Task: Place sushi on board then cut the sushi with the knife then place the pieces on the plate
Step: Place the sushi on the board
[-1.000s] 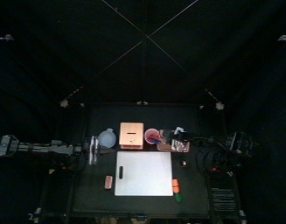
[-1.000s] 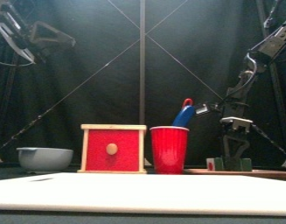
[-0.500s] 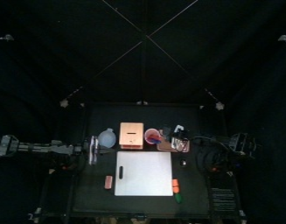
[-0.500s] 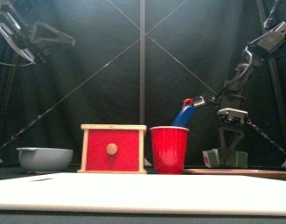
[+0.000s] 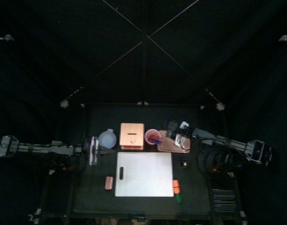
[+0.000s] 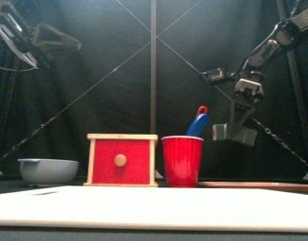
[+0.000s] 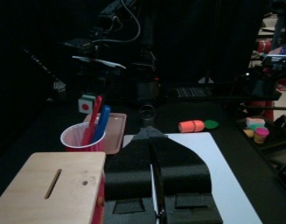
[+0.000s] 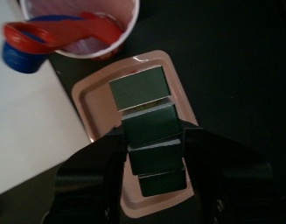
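R gripper (image 8: 156, 145) pinches the sushi (image 8: 149, 121) & holds it up in the air over the pink tray (image 8: 96, 98), next to the red cup (image 6: 183, 160). The white board (image 5: 147, 174) lies in front of the cup. L gripper (image 7: 153, 140) is pressed together, at the table's left side.
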`<state>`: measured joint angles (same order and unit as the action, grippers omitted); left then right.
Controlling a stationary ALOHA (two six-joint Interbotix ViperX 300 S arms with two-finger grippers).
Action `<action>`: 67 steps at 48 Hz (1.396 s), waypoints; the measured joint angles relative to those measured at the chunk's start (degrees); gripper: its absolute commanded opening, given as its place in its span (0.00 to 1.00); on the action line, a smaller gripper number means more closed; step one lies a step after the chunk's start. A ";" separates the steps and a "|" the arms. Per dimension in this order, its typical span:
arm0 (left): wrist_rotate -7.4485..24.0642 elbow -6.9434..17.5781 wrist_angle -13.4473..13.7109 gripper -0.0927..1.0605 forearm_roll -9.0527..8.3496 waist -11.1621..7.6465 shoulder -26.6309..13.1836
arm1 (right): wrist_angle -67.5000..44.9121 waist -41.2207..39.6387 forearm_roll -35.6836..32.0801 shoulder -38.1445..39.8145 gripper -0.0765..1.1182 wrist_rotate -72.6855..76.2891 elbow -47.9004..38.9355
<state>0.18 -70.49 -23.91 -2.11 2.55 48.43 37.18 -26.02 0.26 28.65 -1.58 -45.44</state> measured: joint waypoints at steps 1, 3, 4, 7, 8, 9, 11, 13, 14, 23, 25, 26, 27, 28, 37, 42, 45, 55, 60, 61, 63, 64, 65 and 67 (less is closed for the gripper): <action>0.09 0.00 0.09 0.06 0.09 0.00 0.00 | 0.26 0.62 0.62 0.53 0.58 0.09 -0.09; 0.09 0.00 0.00 0.06 0.09 0.00 0.00 | 0.70 1.85 1.76 1.49 0.58 0.18 0.00; 0.09 0.00 0.09 0.06 0.09 -0.09 0.00 | 0.79 2.46 2.20 1.93 0.58 0.26 -0.09; 0.09 0.09 0.00 0.06 0.09 0.00 0.00 | 0.97 4.75 4.48 3.08 0.58 1.23 -0.09; 0.09 0.00 0.00 0.06 0.09 -0.09 0.00 | 0.97 5.27 4.92 3.34 0.58 1.49 -0.09; 0.09 0.09 0.00 0.06 0.09 0.00 0.00 | 0.97 5.98 5.54 3.69 0.58 1.85 -0.09; 0.09 0.00 0.00 0.06 0.00 0.09 0.00 | 0.79 7.29 6.59 4.13 0.58 2.72 0.00; 0.09 0.00 0.00 0.06 0.00 0.18 0.00 | 0.44 8.70 7.38 4.31 0.58 3.78 -0.09; 0.09 0.00 0.00 0.06 0.09 0.09 0.00 | 0.18 9.49 7.73 4.31 0.58 4.13 -0.09; 0.09 0.09 0.00 0.06 0.00 0.26 0.00 | -5.98 17.23 8.44 2.90 0.58 8.96 0.00; 0.09 0.00 0.00 0.06 0.09 0.26 0.00 | -7.47 18.54 8.53 2.11 0.58 9.84 0.00; 0.00 0.00 0.00 0.06 0.00 0.26 0.00 | -8.44 19.34 8.53 1.58 0.58 10.28 -0.09; 0.00 0.00 0.00 0.06 0.00 0.26 0.00 | -9.23 20.04 8.53 1.14 0.58 10.72 -0.09; 0.00 0.09 0.00 0.06 0.09 0.26 0.00 | -9.93 20.65 8.53 0.70 0.58 11.16 0.00; 0.00 0.00 0.00 0.06 0.00 0.35 0.00 | -15.47 25.58 8.61 -4.92 0.58 13.36 1.32; 0.00 0.09 0.00 0.06 0.00 0.44 0.00 | -16.26 27.33 8.61 -8.70 0.58 13.36 3.25; 0.00 0.00 0.00 0.06 0.00 0.44 0.00 | -16.44 28.13 8.61 -11.07 0.58 13.36 4.66; 0.09 -0.09 0.00 0.06 0.09 0.62 0.00 | -15.64 31.64 4.13 -18.37 0.58 12.22 10.02; 0.09 -0.35 0.00 0.06 0.00 0.70 -0.09 | -12.13 33.40 -1.41 -21.18 0.58 12.13 13.27; 0.09 -0.35 0.00 0.06 0.00 0.70 0.00 | -11.16 33.40 -2.20 -21.62 0.58 12.57 13.89; -0.09 -0.44 0.00 0.06 0.09 0.70 0.00 | -9.32 33.57 -3.87 -22.50 0.58 12.04 15.03; -0.18 -0.53 0.00 0.06 0.00 0.70 0.00 | -8.44 33.75 -4.66 -22.94 0.58 11.95 15.56; -0.18 -0.53 0.00 0.06 0.00 0.70 0.00 | -7.65 33.93 -5.10 -23.29 0.57 11.95 16.08; -0.18 -0.62 0.00 0.06 0.00 0.70 0.00 | -6.15 34.19 -6.50 -24.17 0.57 11.87 16.96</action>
<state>0.00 -71.10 -23.91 -2.11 3.25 48.43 31.03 8.17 -6.24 4.48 10.28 -28.48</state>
